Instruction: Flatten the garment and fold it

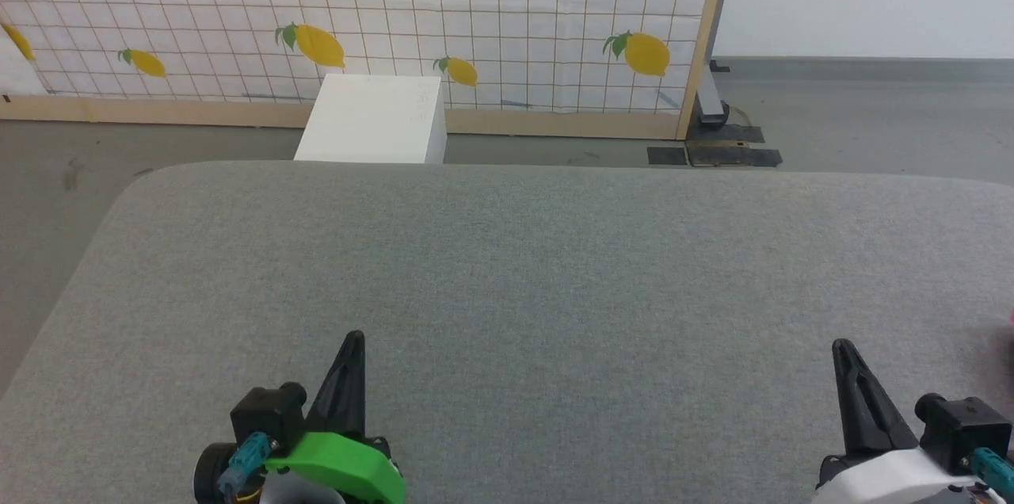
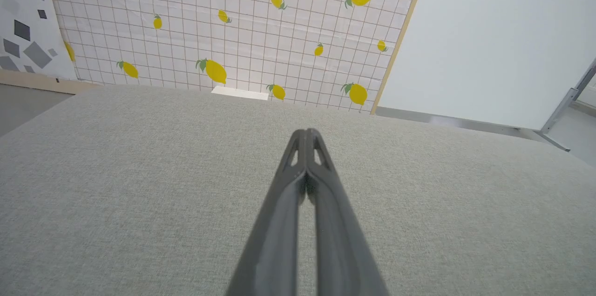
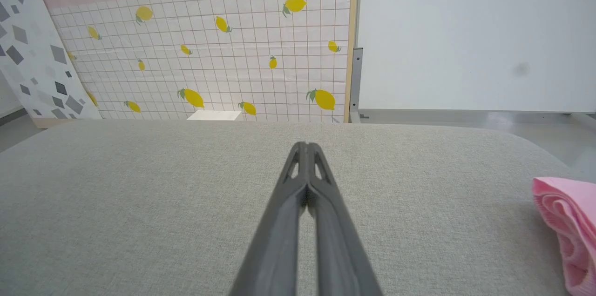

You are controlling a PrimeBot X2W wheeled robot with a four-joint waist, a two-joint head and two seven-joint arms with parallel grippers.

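Pink garment (image 3: 565, 221) untouched, left jaws together, empty, right jaws together, empty

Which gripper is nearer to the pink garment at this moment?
Right. The right gripper rests a short way left of the pink garment, not touching it; the left gripper is much farther left.
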